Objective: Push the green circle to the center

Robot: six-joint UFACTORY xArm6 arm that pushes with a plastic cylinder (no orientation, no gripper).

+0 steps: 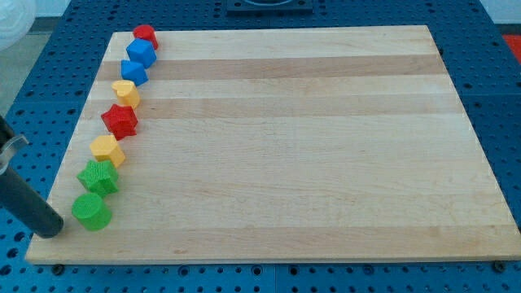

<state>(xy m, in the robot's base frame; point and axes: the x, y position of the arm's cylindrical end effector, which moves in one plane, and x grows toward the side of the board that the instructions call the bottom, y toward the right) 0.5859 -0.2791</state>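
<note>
The green circle (pixel 92 212) lies near the board's bottom-left corner. My tip (pixel 52 229) rests on the board just left of it and slightly lower, a small gap apart. The dark rod slants up to the view's left edge. Above the green circle, a column of blocks runs up the left side: a green star (pixel 98 177), a yellow hexagon (pixel 107 150), a red star (pixel 120 120), a yellow heart (pixel 126 93), a blue block (pixel 134 72), a blue cube (pixel 142 53) and a red circle (pixel 146 36).
The wooden board (pixel 285 146) sits on a blue perforated table (pixel 505 98). The board's left edge runs close beside the block column and my tip.
</note>
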